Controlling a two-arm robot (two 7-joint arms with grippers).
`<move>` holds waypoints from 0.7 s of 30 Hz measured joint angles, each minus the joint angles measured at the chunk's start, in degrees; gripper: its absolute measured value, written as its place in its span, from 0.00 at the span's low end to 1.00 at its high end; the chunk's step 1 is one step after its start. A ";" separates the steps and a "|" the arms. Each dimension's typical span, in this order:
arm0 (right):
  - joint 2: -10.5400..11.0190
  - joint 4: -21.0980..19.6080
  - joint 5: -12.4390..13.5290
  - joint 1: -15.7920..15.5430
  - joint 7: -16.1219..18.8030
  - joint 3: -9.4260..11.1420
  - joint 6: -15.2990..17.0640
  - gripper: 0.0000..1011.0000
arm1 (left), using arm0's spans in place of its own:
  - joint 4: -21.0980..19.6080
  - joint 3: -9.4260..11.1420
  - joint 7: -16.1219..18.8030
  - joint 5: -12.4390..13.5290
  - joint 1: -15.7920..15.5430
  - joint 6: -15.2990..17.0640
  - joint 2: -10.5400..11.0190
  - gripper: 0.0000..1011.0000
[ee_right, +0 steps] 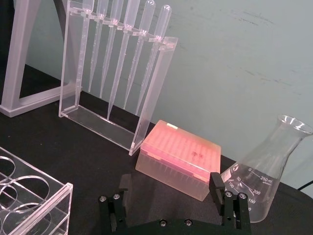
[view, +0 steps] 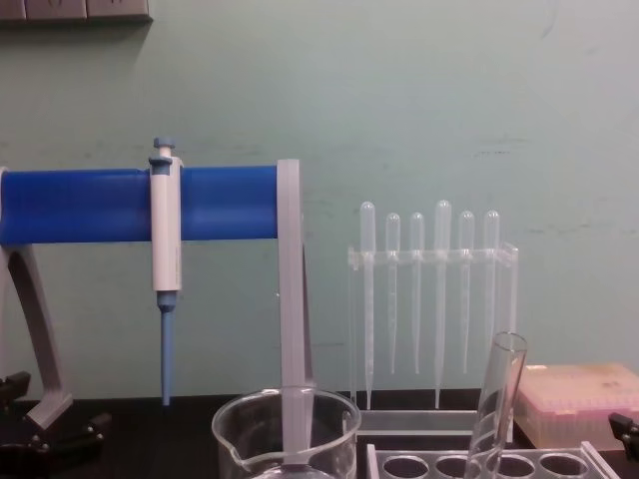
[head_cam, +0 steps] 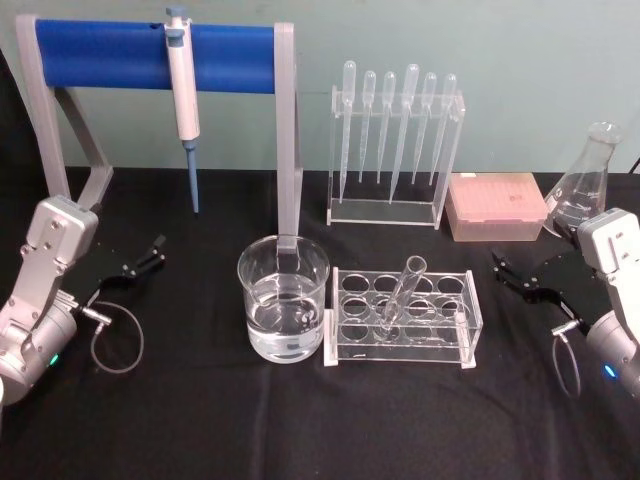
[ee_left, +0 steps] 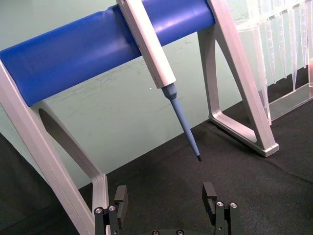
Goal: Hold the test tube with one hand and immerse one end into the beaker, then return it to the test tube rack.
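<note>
Left gripper (head_cam: 148, 255), black, two-fingered, on a silver-grey wrist, is sitting nearest, at the left edge of the black worktop (head_cam: 200, 430). Its jaws are standing wide apart and holding nothing. It is pointing toward the grey stand with the blue bar (head_cam: 100, 55), where a white-and-blue pipettor (head_cam: 182, 90) is hanging.

Next right, the wide clear glass beaker (head_cam: 245, 300), part full of clear liquid, is standing front-middle. Just beside it, the clear acrylic rack with round holes (head_cam: 420, 350) is carrying the long clear glass test tube (head_cam: 400, 295). The tube is leaning in a front-row hole, rim tipping up and to the right.

Behind these, a clear stand of thin plastic pipettes (head_cam: 395, 150) and a pink tip box (head_cam: 497, 205) are sitting toward the back edge. A clear conical flask (head_cam: 585, 185) is standing at the back right corner.

Right gripper (head_cam: 510, 275) is waiting at the right edge, jaws open and empty, aiming toward the pink tip box.

Step in hand: the pick-up, not yet begun. Judging from this, the next move is calling for one gripper, likely the right, to come over the rack. It would close on the tube's upper part and lift it clear before carrying it left to the beaker.
</note>
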 joint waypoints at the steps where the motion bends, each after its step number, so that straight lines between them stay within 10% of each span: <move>1: 0.00 0.00 0.00 0.00 0.00 0.00 0.00 0.99 | 0.00 0.00 0.00 0.00 0.00 0.00 0.00 0.99; 13: 0.03 -0.22 0.14 -0.06 0.22 0.18 0.00 0.99 | 0.00 0.00 0.00 0.00 0.00 0.00 0.00 0.99; 21: 2.16 -7.44 3.37 -1.69 3.58 4.32 0.04 0.99 | 0.00 0.00 0.00 0.00 0.00 0.00 0.00 0.99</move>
